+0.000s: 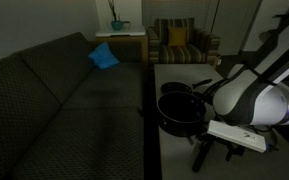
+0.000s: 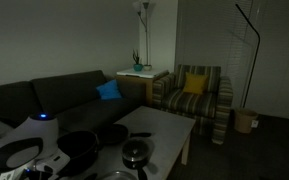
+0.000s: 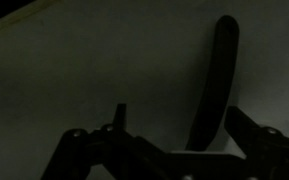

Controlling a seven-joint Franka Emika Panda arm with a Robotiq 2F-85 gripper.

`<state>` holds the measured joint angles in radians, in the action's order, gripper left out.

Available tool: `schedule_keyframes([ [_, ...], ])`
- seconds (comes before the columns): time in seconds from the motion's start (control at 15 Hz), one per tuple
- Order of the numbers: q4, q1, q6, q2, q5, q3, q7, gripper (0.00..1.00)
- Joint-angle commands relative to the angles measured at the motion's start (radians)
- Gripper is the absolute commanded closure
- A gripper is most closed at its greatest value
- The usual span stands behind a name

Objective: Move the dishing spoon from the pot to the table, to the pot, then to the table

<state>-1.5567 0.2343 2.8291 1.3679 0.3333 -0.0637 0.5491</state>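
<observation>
In the wrist view the dishing spoon [image 3: 216, 80] is a slim dark utensil lying flat on the pale table [image 3: 94, 70]. Its handle runs down between my jaws, nearer the right finger. My gripper [image 3: 177, 110] is open, and both fingers stand clear of the spoon. The large black pot [image 1: 177, 110] sits on the table [image 1: 184, 70] just beside my gripper [image 1: 206, 158]. The same pot [image 2: 79, 148] shows near the table's [image 2: 164, 125] close end. In both exterior views the spoon is too dark to make out.
A shallower black pan [image 1: 181, 88] [image 2: 110, 133] sits behind the pot, and a small lidded pan [image 2: 136, 153] stands nearby. A dark sofa [image 1: 64, 100] runs along one side of the table. A striped armchair [image 2: 196, 95] stands at the far end.
</observation>
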Motion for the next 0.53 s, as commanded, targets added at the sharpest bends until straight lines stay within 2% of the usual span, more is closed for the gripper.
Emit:
schedule_keyframes([
  [0.0, 0.052, -0.006, -0.126, 0.029, -0.034, 0.004, -0.055, 0.0],
  [0.2, 0.07, 0.009, -0.199, 0.032, -0.053, 0.022, -0.051, 0.0],
  [0.47, 0.095, 0.014, -0.191, 0.044, -0.056, 0.024, -0.046, 0.0],
])
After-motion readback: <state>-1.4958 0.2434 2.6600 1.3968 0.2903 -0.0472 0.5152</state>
